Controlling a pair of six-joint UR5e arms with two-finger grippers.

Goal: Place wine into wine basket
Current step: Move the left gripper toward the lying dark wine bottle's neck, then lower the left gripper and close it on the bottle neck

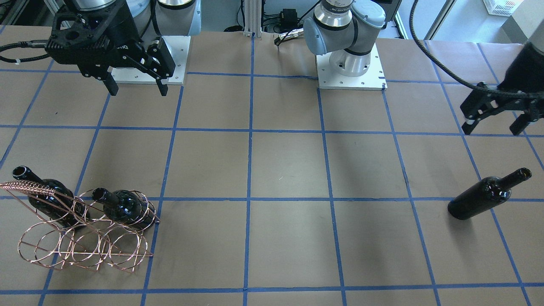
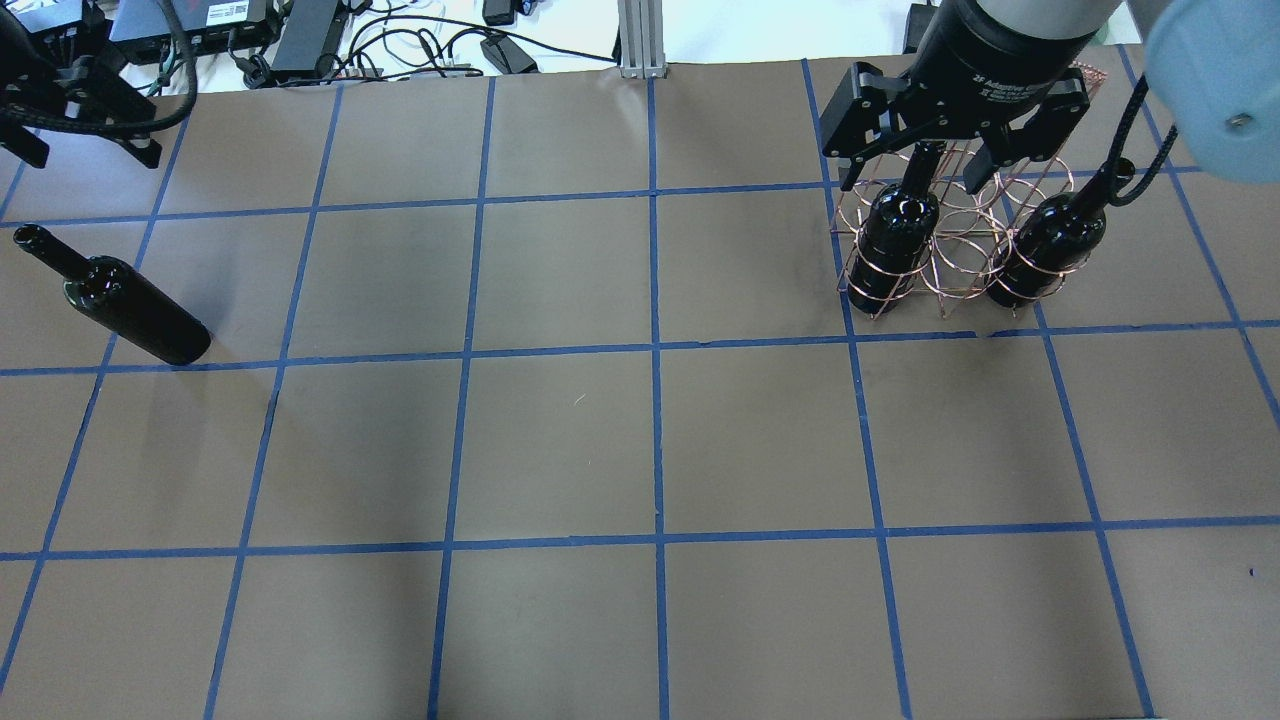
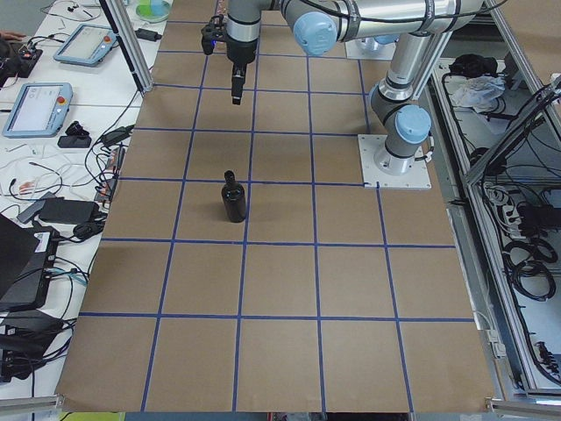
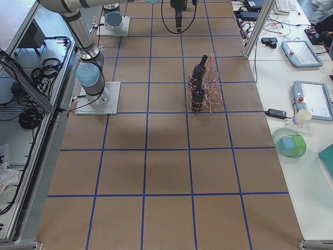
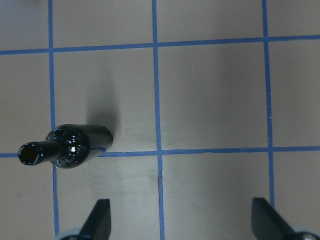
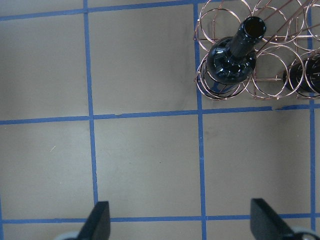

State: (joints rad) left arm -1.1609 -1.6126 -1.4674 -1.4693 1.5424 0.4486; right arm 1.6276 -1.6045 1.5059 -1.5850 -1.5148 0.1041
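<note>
A glossy black wine bottle [image 1: 484, 196] stands upright and alone on the table at my left side; it also shows in the overhead view [image 2: 125, 308] and the left wrist view [image 5: 70, 147]. My left gripper [image 1: 495, 124] hangs open and empty above the table near it, not touching it. The copper wire wine basket [image 1: 85, 248] sits at my right side [image 2: 960, 285] and holds two look-alike bottles [image 1: 49, 199] [image 1: 125, 208]. My right gripper [image 1: 136, 87] is open and empty, raised above the table beside the basket.
The table is brown paper with a blue tape grid [image 2: 655, 350]. Both arm bases [image 1: 352, 63] are bolted at the robot's edge. Cables and power supplies [image 2: 300, 30] lie beyond the far table edge.
</note>
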